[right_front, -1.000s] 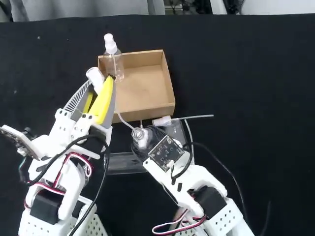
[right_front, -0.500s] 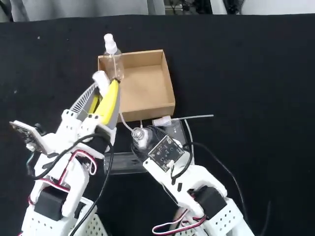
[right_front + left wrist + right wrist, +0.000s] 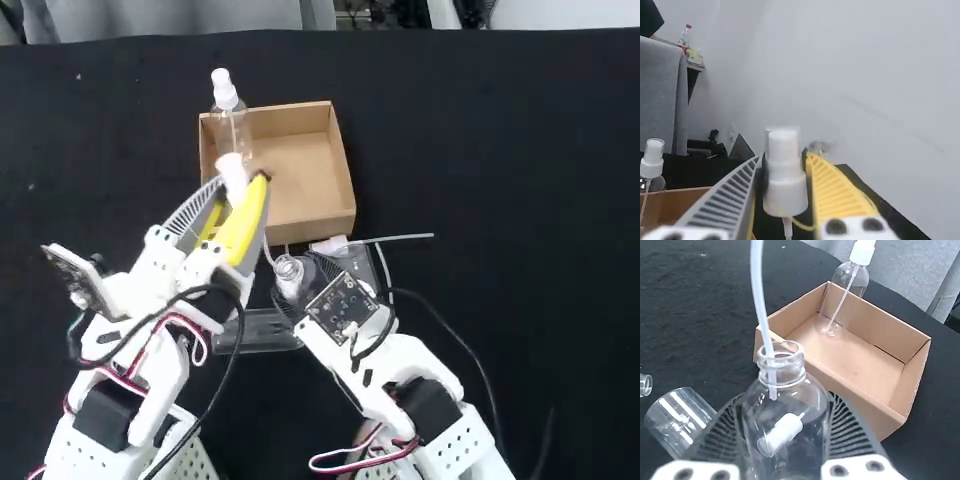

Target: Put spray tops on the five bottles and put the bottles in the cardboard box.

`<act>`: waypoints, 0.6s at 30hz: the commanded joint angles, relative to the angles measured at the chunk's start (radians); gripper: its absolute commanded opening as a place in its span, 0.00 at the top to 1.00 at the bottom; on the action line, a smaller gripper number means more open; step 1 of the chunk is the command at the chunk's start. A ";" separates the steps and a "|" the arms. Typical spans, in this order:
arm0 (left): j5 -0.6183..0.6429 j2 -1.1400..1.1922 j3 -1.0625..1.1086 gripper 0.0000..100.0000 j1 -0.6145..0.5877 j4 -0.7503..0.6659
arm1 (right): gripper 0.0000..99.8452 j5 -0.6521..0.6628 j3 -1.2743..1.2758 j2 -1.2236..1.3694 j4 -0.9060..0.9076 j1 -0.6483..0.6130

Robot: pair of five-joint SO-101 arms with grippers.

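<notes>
One empty bottle (image 3: 245, 331) is laid on its side, well short of cardboard box (image 3: 343, 170). Open bottle (image 3: 287, 268) is clamped in right gripper (image 3: 788, 402), just before box's near wall. Dip tube (image 3: 761, 325) is fed into its neck. Spray top (image 3: 784, 175) is pinched by left gripper (image 3: 238, 183) over box's near edge. Capped bottle (image 3: 228, 108) is stood in box's far corner.

Soft, even light falls from above. The black desk (image 3: 500, 150) soaks it up, so shadows barely show on it. Beyond the right tool (image 3: 790, 412), the box (image 3: 860, 365) floor is evenly lit and one inner wall is slightly darker. Small glints sit on the bottle (image 3: 785, 390) that tool grips. Behind the left tool (image 3: 782, 161) a pale wall (image 3: 865, 75) glows bright, and its spray top (image 3: 784, 180) looks nearly as white.
</notes>
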 commanded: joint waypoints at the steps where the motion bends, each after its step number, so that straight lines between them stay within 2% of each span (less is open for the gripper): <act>1: -0.037 -0.005 0.012 0.97 0.035 -0.015 | 0.99 0.000 -0.045 -0.110 -0.026 0.029; 18: -0.005 -0.014 0.094 0.97 0.045 0.040 | 0.99 0.000 -0.044 -0.147 -0.028 0.026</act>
